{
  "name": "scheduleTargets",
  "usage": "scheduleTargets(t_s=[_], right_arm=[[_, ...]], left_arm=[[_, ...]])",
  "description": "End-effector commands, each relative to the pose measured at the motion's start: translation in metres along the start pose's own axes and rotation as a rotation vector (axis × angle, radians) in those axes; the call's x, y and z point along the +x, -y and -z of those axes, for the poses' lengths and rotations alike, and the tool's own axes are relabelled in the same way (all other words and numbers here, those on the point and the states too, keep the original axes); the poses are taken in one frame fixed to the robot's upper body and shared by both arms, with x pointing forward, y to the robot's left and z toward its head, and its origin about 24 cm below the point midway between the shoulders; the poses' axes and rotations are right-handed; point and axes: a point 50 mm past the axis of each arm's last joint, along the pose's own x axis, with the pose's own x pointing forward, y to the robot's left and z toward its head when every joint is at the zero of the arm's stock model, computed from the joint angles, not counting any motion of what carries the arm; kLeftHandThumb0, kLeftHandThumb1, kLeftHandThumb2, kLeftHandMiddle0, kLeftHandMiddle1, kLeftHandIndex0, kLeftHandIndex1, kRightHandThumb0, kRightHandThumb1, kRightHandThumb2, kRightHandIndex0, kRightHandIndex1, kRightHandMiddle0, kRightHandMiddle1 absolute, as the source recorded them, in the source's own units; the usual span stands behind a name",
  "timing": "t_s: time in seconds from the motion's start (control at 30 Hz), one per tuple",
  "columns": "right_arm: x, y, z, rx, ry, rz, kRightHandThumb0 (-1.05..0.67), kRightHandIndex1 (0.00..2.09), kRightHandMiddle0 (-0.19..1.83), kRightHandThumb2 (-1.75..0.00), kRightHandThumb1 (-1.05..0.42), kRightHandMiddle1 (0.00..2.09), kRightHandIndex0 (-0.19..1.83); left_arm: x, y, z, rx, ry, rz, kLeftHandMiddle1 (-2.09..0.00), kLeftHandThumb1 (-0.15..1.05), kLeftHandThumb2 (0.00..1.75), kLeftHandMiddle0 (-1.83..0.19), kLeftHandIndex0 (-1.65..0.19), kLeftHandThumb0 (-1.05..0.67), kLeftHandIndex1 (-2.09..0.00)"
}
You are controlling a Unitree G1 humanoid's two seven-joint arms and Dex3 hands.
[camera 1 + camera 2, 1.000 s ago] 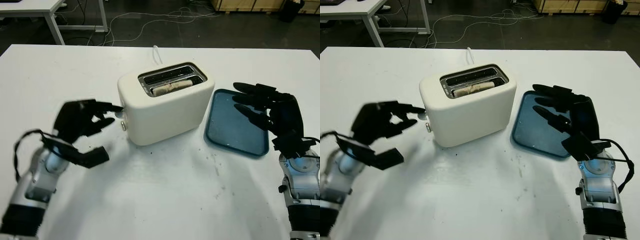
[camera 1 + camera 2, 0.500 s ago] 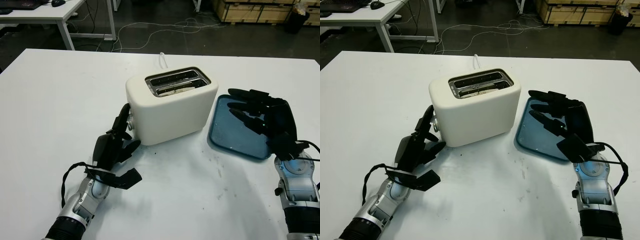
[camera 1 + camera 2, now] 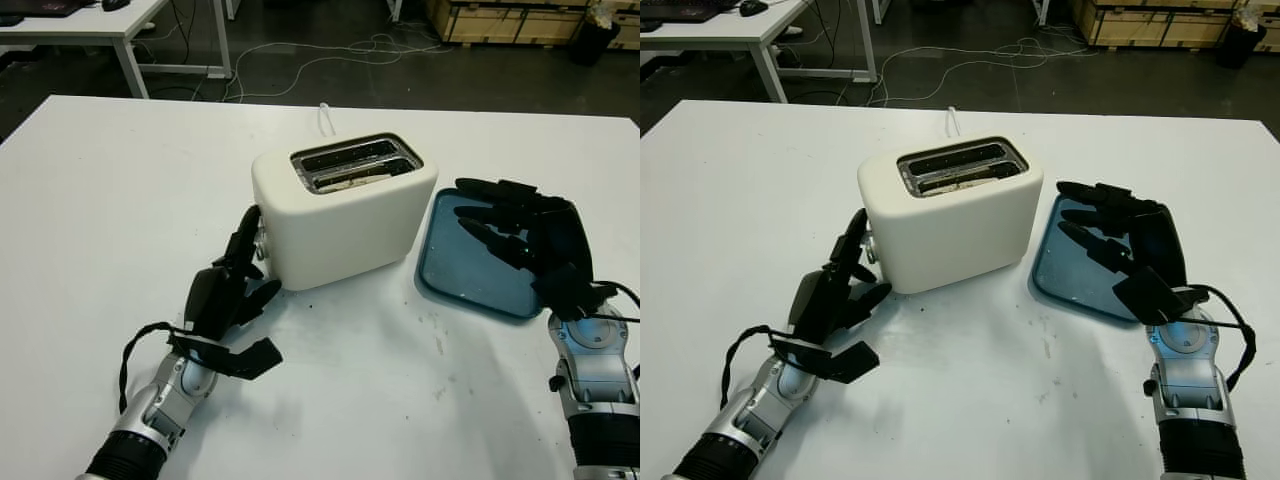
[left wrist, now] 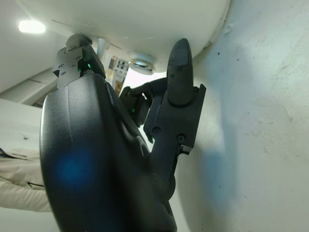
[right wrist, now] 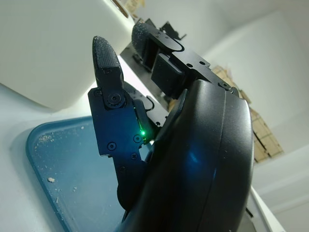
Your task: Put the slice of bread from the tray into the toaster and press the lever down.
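Note:
The white toaster (image 3: 345, 215) stands mid-table. The bread slice (image 3: 350, 178) sits low in its nearer slot, with just the top edge showing. My left hand (image 3: 245, 275) is low against the toaster's left end, open, its fingertips (image 4: 179, 58) up by the lever (image 4: 103, 47) and the round knob (image 4: 142, 62). The blue tray (image 3: 465, 270) lies right of the toaster, holding only crumbs. My right hand (image 3: 520, 230) hovers open over the tray's near right part, and the right wrist view shows it beside the toaster's wall (image 5: 48, 48).
The toaster's white cord (image 3: 322, 112) runs off the far table edge. Beyond the table are a dark floor with cables, a white desk (image 3: 100, 20) at the back left and wooden crates (image 3: 500, 20) at the back right. Bare white tabletop lies in front of the toaster.
My left hand dropped from lever height beside the toaster to low against its left end. The bread sank deeper into the slot. My right hand stayed over the tray.

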Motion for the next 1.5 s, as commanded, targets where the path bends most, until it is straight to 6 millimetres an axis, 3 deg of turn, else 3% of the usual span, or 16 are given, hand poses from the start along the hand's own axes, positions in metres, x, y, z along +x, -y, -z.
scheduleTargets(t_s=[0.0,0.07,0.1,0.13,0.17,0.2,0.23,0.3,0.33,0.83,1.47], right_arm=[[0.0,0.001,-0.001,-0.004,-0.001,0.002,-0.43,0.01,0.89,-0.11,-0.92,0.0,1.06],[0.0,0.003,-0.002,-0.008,0.006,0.001,-0.44,0.01,0.89,-0.12,-0.92,0.0,1.05],[0.0,0.003,-0.003,-0.009,0.01,0.0,-0.44,0.01,0.89,-0.12,-0.92,0.0,1.05],[0.001,0.004,-0.004,-0.015,0.015,-0.002,-0.44,0.01,0.89,-0.12,-0.92,0.0,1.05],[0.001,0.005,-0.006,-0.021,0.023,-0.004,-0.43,0.01,0.89,-0.12,-0.92,0.0,1.05],[0.002,0.006,-0.008,-0.025,0.031,-0.006,-0.43,0.0,0.89,-0.12,-0.92,0.0,1.05],[0.002,0.007,-0.009,-0.028,0.038,-0.007,-0.42,0.0,0.89,-0.12,-0.92,0.0,1.04],[0.002,0.009,-0.011,-0.024,0.046,-0.004,-0.4,0.0,0.89,-0.12,-0.92,0.0,1.04],[0.002,0.009,-0.011,-0.022,0.047,-0.003,-0.4,0.0,0.89,-0.12,-0.92,0.0,1.04],[0.002,0.009,-0.011,-0.021,0.047,-0.004,-0.4,0.0,0.89,-0.12,-0.92,0.0,1.04],[0.002,0.009,-0.011,-0.02,0.045,-0.005,-0.4,0.0,0.89,-0.12,-0.92,0.0,1.04]], left_arm=[[-0.006,0.019,-0.001,0.129,0.016,0.204,-1.25,0.91,0.3,-0.73,-0.76,-0.23,-0.75],[0.004,0.001,-0.005,0.369,0.027,0.336,-1.36,0.92,0.27,-0.77,-0.8,-0.25,-0.86],[0.009,-0.01,-0.01,0.514,-0.029,0.455,-1.59,0.92,0.34,-0.8,-0.73,-0.32,-1.32],[0.015,-0.023,-0.018,0.665,-0.11,0.594,-1.66,0.92,0.35,-0.83,-0.68,-0.34,-1.53],[0.019,-0.03,-0.025,0.809,-0.205,0.713,-1.67,0.92,0.32,-0.8,-0.64,-0.36,-1.44],[0.022,-0.029,-0.025,0.877,-0.29,0.785,-1.37,0.92,0.29,-0.85,-0.65,-0.43,-1.02],[0.021,-0.023,-0.02,0.875,-0.334,0.832,-1.19,0.92,0.23,-0.89,-0.8,-0.49,-0.57],[0.014,-0.005,-0.004,0.721,-0.413,0.846,-1.39,0.92,0.13,-0.75,-0.94,-0.46,-0.26],[0.012,-0.002,-0.001,0.682,-0.436,0.845,-1.43,0.92,0.1,-0.72,-0.96,-0.44,-0.2],[0.012,-0.002,-0.009,0.694,-0.543,0.889,-1.49,0.92,0.08,-0.68,-1.0,-0.42,-0.1],[0.012,-0.001,-0.01,0.697,-0.551,0.892,-1.49,0.92,0.08,-0.68,-1.02,-0.42,-0.06]])
